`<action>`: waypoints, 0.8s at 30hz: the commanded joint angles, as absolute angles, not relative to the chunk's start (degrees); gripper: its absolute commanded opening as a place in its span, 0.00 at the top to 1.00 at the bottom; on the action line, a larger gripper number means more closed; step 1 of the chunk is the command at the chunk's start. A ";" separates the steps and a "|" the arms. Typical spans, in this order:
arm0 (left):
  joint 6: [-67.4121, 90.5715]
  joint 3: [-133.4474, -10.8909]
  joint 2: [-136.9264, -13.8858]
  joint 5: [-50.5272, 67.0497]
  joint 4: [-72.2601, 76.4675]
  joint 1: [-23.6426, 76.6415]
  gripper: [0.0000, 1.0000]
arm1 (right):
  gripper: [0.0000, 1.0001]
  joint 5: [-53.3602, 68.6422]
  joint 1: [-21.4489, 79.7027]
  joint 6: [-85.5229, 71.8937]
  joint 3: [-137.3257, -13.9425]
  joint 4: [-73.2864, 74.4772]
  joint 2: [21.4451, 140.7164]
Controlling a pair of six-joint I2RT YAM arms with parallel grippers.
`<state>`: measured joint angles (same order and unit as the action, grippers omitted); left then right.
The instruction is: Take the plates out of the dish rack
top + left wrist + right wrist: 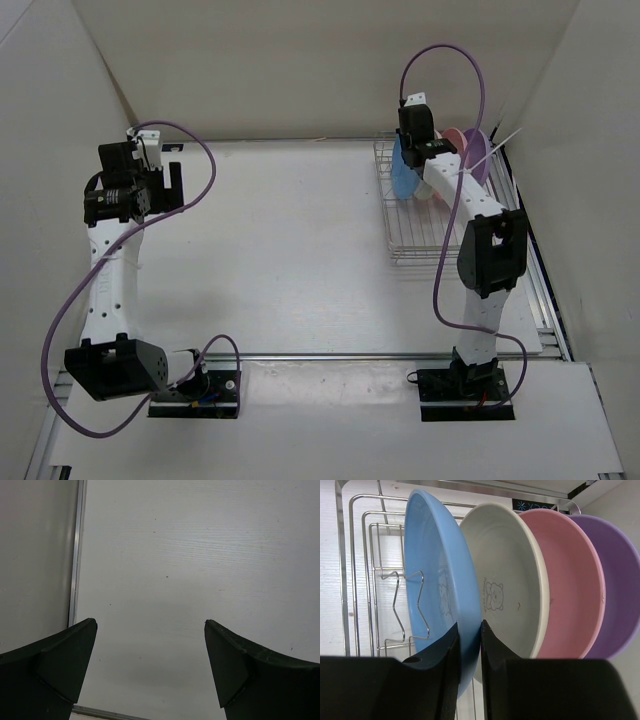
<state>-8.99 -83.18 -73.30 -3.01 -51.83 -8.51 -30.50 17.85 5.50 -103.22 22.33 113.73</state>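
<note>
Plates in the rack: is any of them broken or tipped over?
No, nothing stands out. The blue plate, white plate, pink plate and purple plate all stand on edge in the dish rack, none cracked.

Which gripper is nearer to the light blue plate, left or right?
The right gripper: its fingers pinch the rim of the light blue plate in the dish rack. The left gripper hangs open over the table, far to the left.

Silver wire dish rack (415,240) at far right, long side running near to far. Slotted on edge at its far end, close together, left to right: light blue plate (432,575), cream-white plate (512,580) with faint bear print, pink plate (572,585), purple plate (622,595).
</note>
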 commanded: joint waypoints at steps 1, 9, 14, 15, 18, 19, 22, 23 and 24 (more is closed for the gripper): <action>-8.70 -82.97 -71.10 -1.85 -50.28 -8.70 0.00 | 0.99 -31.38 18.54 6.33 -102.92 20.13 111.62; -8.70 -82.97 -71.10 -1.32 -50.27 -8.70 0.00 | 0.99 -39.63 20.30 9.13 -102.74 17.40 111.53; -8.70 -82.97 -70.58 -0.79 -49.75 -8.70 0.00 | 0.99 -42.09 21.44 10.98 -102.74 14.33 111.53; -8.70 -82.97 -70.58 -0.79 -49.75 -8.70 0.00 | 0.99 -43.06 21.45 12.20 -102.74 13.72 111.53; -8.70 -82.44 -70.58 -0.27 -49.75 -8.70 0.00 | 0.99 -46.92 22.06 13.44 -105.37 13.71 112.06; -8.18 -81.92 -70.58 -0.26 -49.14 -8.70 0.00 | 0.99 -47.46 22.06 13.97 -106.60 13.71 112.58; -8.17 -81.91 -70.58 0.26 -49.13 -8.70 0.00 | 1.00 -50.09 22.06 15.72 -108.01 13.18 113.12; -8.17 -81.91 -70.58 0.26 -49.13 -8.70 0.00 | 1.00 -50.79 22.06 16.60 -109.15 13.18 113.64; -8.17 -81.91 -70.58 0.26 -49.13 -8.70 0.00 | 1.00 -51.41 22.58 17.13 -109.86 13.18 113.64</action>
<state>-8.69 -82.30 -72.69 -0.99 -50.28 -8.51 -47.03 21.87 14.06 -104.75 18.87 113.99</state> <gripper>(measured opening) 0.998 0.146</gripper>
